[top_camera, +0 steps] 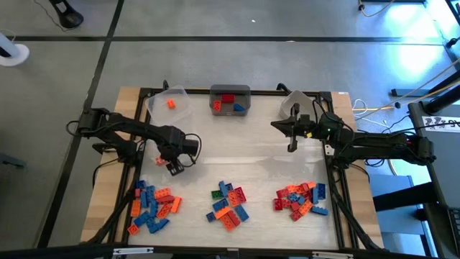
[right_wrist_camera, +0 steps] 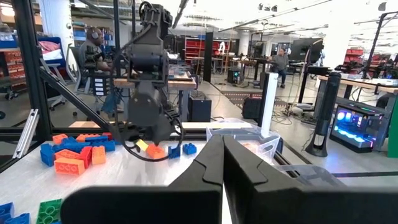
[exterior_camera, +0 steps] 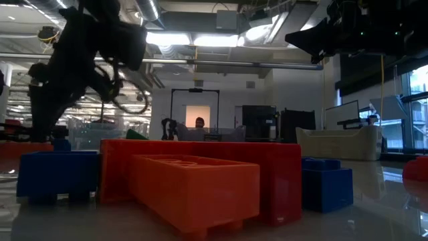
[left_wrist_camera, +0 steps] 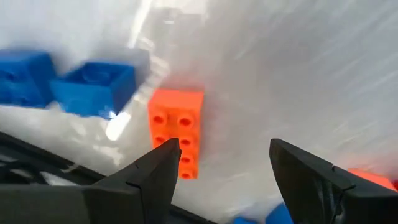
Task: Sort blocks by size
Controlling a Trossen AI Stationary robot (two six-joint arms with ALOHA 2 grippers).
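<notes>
Red, orange, blue and green bricks lie in three piles near the table's front: left, middle and right. My left gripper hangs open above the table just behind the left pile. In the left wrist view its gripper is empty. An orange studded brick lies flat on the table below, beside its one finger, with two blue bricks next to it. My right gripper is shut and empty, raised over the table's far right.
At the far edge stand a clear bin holding one orange brick, a grey bin holding red and blue bricks, and another clear bin. Mostly bare tabletop lies between the bins and the piles. The low view shows middle-pile bricks up close.
</notes>
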